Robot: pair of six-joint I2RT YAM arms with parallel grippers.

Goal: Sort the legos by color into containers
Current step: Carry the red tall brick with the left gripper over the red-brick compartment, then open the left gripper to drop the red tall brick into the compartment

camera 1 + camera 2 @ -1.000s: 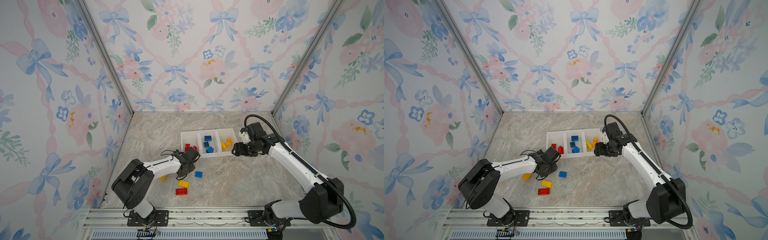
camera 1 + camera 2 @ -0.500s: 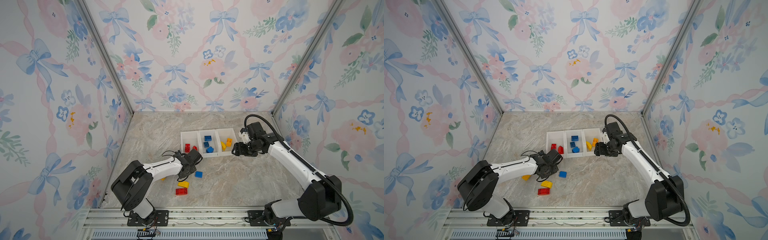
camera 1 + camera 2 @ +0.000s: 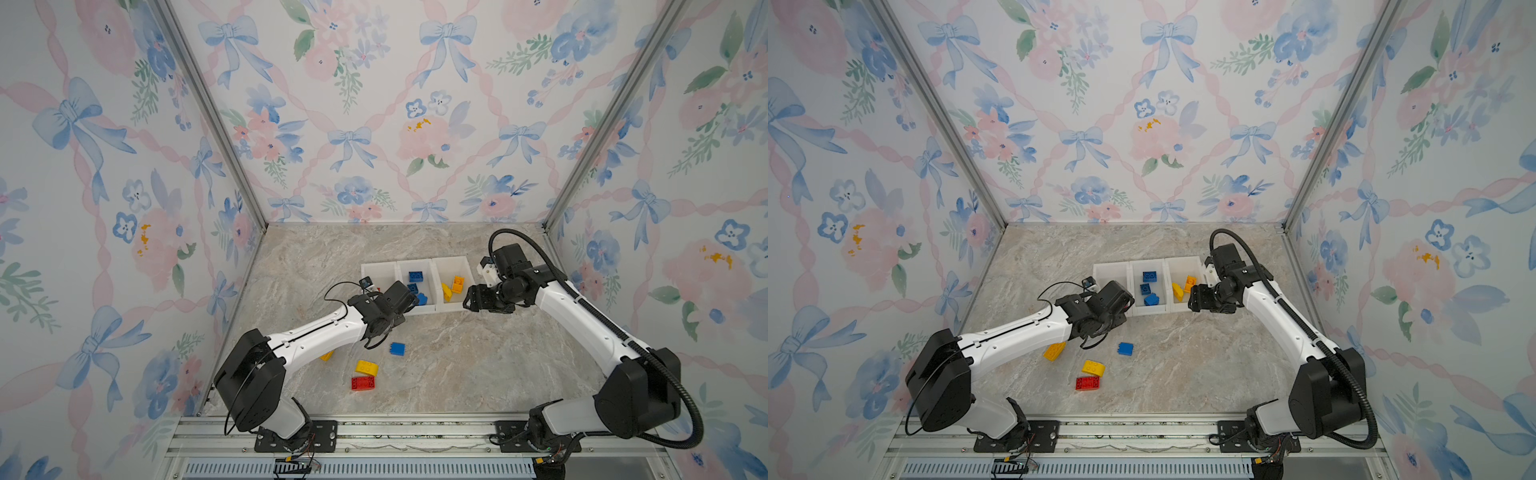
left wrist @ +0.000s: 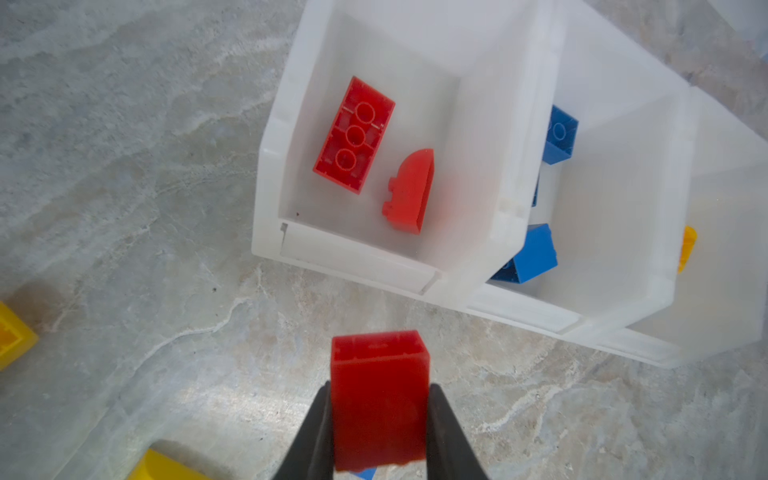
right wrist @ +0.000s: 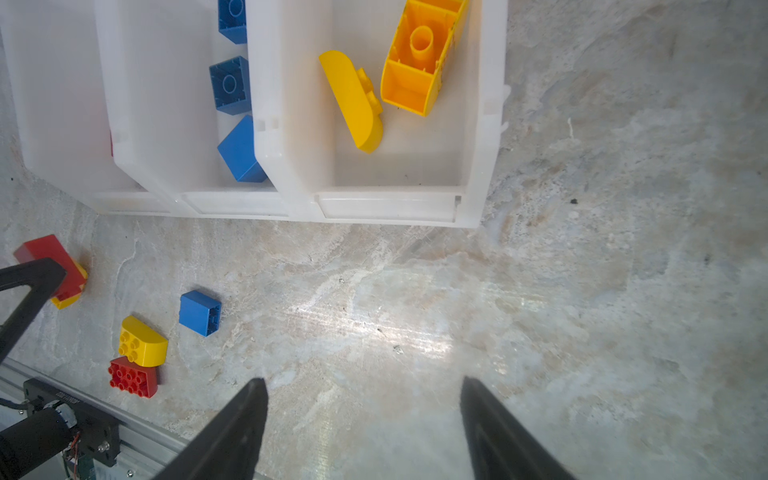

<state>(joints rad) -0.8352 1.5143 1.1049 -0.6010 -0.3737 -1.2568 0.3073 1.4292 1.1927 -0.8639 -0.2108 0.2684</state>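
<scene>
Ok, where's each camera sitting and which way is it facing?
Top views: high over the base rail, looking down at table, bins, left arm, right arm.
Left wrist: behind the left tool, shut on a red brick, facing the red-brick bin.
Right wrist: behind the open right tool, facing the yellow-brick bin.
Shared: both wrist views show the blue-brick bin.

Left arm reaches low from the table's front edge toward its middle, left tool [image 4: 380,388] clamped on a red brick [image 4: 379,361]. Right arm bends inward, right tool [image 5: 363,384] spread wide.
</scene>
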